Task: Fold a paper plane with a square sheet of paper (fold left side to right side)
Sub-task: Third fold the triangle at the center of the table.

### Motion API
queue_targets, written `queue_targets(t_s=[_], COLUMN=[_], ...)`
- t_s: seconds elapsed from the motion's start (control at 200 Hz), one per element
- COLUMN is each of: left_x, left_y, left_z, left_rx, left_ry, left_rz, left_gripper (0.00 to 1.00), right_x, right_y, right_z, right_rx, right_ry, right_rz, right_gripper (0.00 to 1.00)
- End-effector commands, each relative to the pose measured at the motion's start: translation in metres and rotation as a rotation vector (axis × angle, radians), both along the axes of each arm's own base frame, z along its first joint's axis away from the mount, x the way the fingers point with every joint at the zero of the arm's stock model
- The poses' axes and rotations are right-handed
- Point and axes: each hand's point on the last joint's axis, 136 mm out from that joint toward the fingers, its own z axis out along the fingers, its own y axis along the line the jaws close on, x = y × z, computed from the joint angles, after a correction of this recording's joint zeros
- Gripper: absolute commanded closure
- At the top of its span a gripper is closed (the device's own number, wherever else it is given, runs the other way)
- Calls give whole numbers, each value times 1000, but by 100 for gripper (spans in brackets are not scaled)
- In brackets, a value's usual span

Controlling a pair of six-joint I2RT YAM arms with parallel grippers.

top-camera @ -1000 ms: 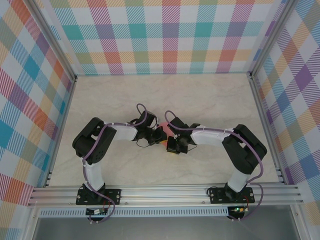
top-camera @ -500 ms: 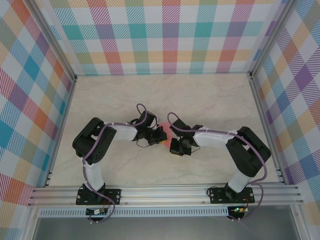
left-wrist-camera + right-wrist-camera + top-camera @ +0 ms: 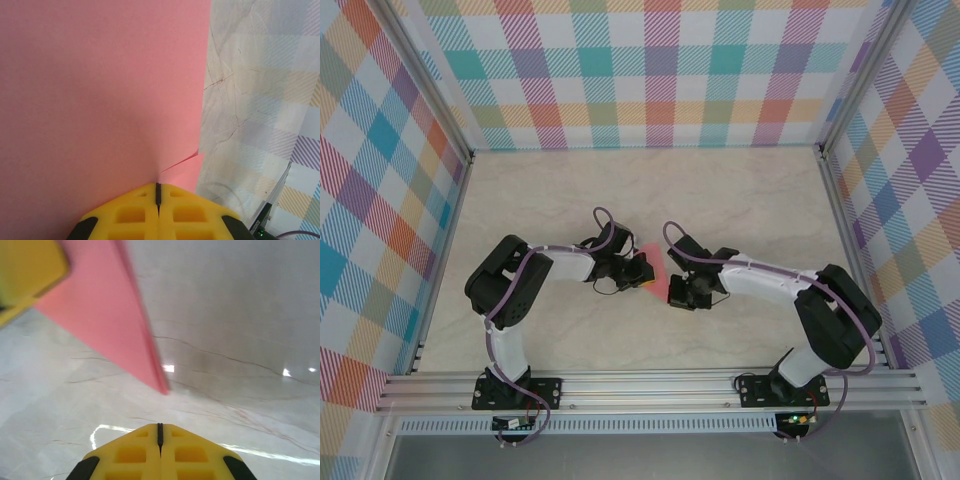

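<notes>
Marble tabletop (image 3: 720,200): wrist views show left jaws pinching pink paper (image 3: 100,100), right jaws closed, empty.

Cameras: one overhead, two wrist-mounted.
Overhead looks down from behind; both wrist views, close-in, face and share the pink paper (image 3: 100,90).

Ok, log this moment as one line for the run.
left gripper: shut, tips at the pink paper | right gripper: shut, apart from the paper's pointed corner, above the table | plane: not yet formed
</notes>
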Motion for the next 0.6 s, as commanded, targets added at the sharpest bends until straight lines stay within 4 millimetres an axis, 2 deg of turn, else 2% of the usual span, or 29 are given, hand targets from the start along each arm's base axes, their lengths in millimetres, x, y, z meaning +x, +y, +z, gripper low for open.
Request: queue_targets(t_s=[0.0,0.13,0.205,0.35,0.6], left_x=[-7,-8,-7,-7,-7], left_y=[17,17,16,17,19], left_z=[-21,-21,-19,-20,-21], left_rx=[85,85,84,86,95], left_ry=[28,29,27,27,26], left_rz=[21,19,19,20,19], left_gripper=[98,98,98,98,99], right_x=[9,21,24,19,-7], right_y=[18,29,28,13,-17], right_z=[-5,-12,-15,-26,-43], right_rx=[20,20,-4,-84,-155], right_ry=[3,2,2,31,112], right_rz=[17,20,19,-4,-38], right_gripper=[97,97,97,97,97])
